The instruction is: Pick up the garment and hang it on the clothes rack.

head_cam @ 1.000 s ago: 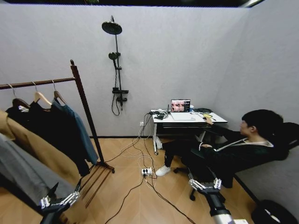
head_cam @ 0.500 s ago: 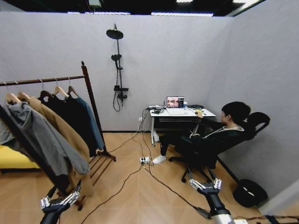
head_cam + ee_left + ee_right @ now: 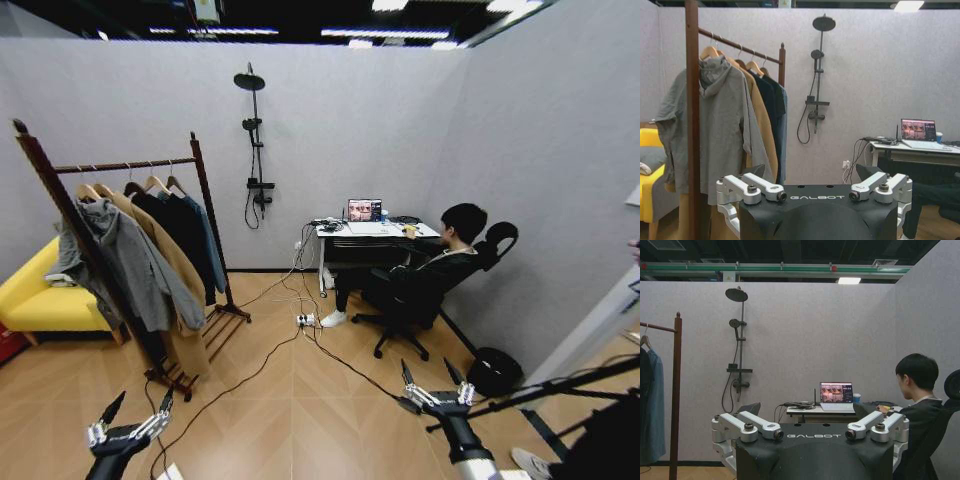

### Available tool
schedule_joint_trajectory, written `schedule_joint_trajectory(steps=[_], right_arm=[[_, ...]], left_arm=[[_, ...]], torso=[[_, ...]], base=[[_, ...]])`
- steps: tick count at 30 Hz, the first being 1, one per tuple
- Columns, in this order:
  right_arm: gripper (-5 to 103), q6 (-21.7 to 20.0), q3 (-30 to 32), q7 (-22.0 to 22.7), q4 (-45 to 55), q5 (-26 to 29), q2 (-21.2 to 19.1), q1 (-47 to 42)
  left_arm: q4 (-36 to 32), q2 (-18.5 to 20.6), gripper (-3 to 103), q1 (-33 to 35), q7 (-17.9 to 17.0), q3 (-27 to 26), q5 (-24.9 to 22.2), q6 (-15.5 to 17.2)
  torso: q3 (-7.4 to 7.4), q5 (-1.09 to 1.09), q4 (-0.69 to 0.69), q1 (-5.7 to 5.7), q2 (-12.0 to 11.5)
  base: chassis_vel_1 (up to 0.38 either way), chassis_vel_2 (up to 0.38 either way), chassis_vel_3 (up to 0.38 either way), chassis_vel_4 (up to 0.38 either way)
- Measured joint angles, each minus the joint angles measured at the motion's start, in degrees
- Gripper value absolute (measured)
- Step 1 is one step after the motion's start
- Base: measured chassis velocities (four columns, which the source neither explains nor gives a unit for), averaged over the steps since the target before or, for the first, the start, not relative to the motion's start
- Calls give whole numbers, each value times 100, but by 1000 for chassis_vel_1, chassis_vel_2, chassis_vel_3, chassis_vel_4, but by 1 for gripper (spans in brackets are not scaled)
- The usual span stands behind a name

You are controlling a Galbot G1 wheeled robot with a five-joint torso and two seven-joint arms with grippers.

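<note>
Left hand: we are holding our left hand (image 3: 133, 412) low at our left side, over the wooden floor (image 3: 290, 400), fingers spread apart, gripping nothing.
Right hand: we are holding our right hand (image 3: 433, 378) low at our right side, fingers likewise apart and empty.
Garment: the garment (image 3: 210, 240) is hanging on the clothes rack (image 3: 207, 215) at the far end of its rail, beside the end upright, next to a black top (image 3: 178, 232).
Other clothing: a tan coat (image 3: 172, 270) and a grey hooded jacket (image 3: 125, 265) are hanging nearer us on the same rail.
</note>
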Motion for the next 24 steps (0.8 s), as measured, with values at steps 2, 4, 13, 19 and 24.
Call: schedule_joint_trajectory(steps=[2,4,13,19,24], right_arm=[[100,0,-1,0,0,0,0,1],[100,0,0,0,0,0,0,0],[100,0,0,0,0,0,1,-3],[100,0,0,0,0,0,0,3],[100,0,0,0,0,0,1,2]], left_arm=[[0,0,100,0,1,1,-1,0],[0,0,100,1,1,1,0,0],[1,0,100,-1,1,1,0,0],[0,0,100,-2,1,1,0,0],[0,0,100,0,1,1,-1,0]], torso=[[2,-8,0,2,-2],[1,-3,1,0,-1],[1,-9,-3,-1,-1],[3,-6,0,9,-6],[1,-6,-1,4,-3]], base=[[338,-371,-342,366],[333,-349,-346,313],[93,-125,-142,147],[-63,27,74,-42],[-12,9,13,-9]])
